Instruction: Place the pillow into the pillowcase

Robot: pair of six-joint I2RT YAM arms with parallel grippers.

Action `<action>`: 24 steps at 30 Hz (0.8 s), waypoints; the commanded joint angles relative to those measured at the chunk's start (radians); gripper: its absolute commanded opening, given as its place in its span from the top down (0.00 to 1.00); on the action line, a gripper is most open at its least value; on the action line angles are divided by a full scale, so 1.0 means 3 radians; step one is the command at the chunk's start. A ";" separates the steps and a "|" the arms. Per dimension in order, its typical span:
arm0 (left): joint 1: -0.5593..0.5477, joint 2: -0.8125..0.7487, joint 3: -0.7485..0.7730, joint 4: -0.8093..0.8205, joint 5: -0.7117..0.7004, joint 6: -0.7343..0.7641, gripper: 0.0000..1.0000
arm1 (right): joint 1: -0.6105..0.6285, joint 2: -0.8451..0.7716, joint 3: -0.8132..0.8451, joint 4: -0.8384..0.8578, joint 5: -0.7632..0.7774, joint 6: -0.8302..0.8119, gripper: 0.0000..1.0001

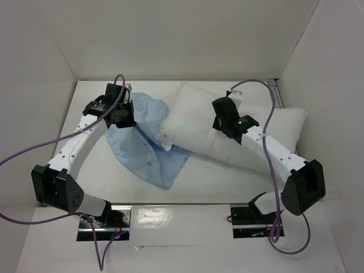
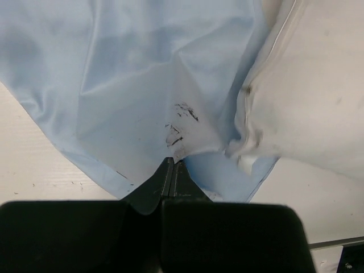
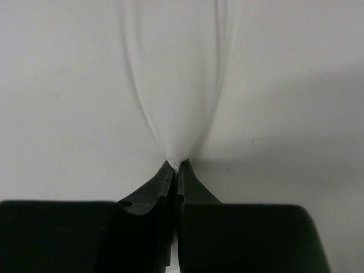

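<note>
Plump white pillow [image 1: 193, 122], limp blue pillowcase [image 1: 151, 156]

top: overhead, wide | left wrist: close, pillowcase [image 2: 131, 74] | right wrist: close, pillow [image 3: 182, 74]

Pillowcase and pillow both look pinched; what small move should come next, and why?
Probably lift the left gripper slightly. Its fingers are shut on a pillowcase fold, the right gripper pinches the pillow, whose corner overlaps the case; lifting might part the layers.

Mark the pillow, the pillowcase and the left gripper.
pillow [image 1: 193, 122], top external view, its bare left half
pillowcase [image 1: 149, 152], top external view, the flat near part
left gripper [image 2: 172, 164], left wrist view, its closed fingertips
</note>
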 commanded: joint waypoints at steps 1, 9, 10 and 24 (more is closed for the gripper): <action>0.0041 -0.0119 -0.0046 0.0022 -0.0017 0.0040 1.00 | 0.0193 -0.0082 0.0187 -0.0339 0.0070 0.0121 0.93; 0.0041 -0.0149 -0.0076 0.0022 0.0014 0.0040 1.00 | 0.0535 0.0780 0.1251 -0.0370 0.0131 -0.0150 0.01; 0.0041 -0.0149 -0.0107 0.0022 0.0014 0.0040 1.00 | 0.0577 0.0903 0.1363 -0.0370 0.0131 -0.0150 0.01; 0.0199 -0.0287 -0.0204 0.0022 -0.0017 0.0101 1.00 | 0.0629 0.2164 0.2117 -0.0289 -0.0313 0.0008 0.98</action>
